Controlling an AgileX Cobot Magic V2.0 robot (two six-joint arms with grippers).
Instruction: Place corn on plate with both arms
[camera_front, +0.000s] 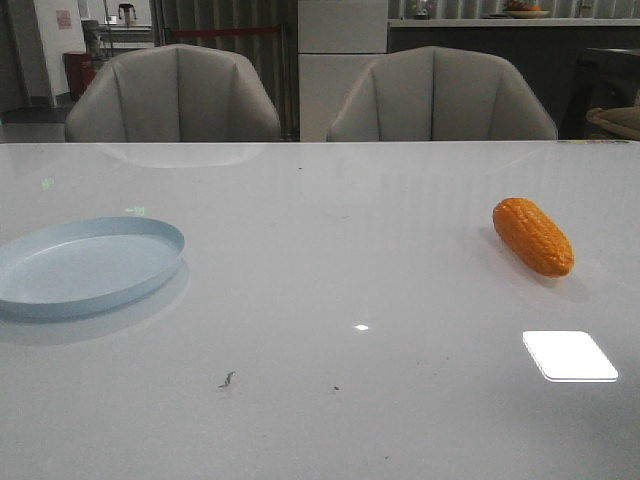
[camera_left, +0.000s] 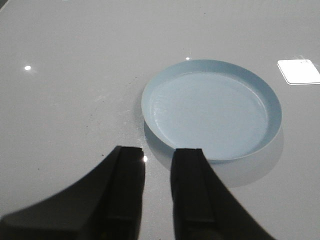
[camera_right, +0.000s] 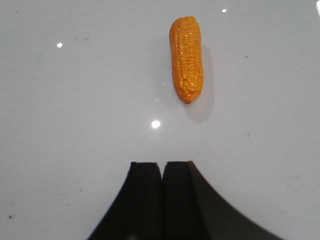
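Observation:
The orange corn (camera_front: 534, 236) lies on its side on the white table at the right; the right wrist view shows the corn (camera_right: 187, 59) some way ahead of my right gripper (camera_right: 162, 163), whose black fingers are shut with nothing between them. The pale blue plate (camera_front: 88, 264) sits empty at the table's left. In the left wrist view the plate (camera_left: 211, 109) lies just beyond my left gripper (camera_left: 158, 150), which is open with bare table between its fingers. Neither arm shows in the front view.
Two grey chairs (camera_front: 175, 95) stand behind the table's far edge. A bright light reflection (camera_front: 569, 355) lies on the table near the front right. Small dark specks (camera_front: 227, 379) mark the surface near the front.

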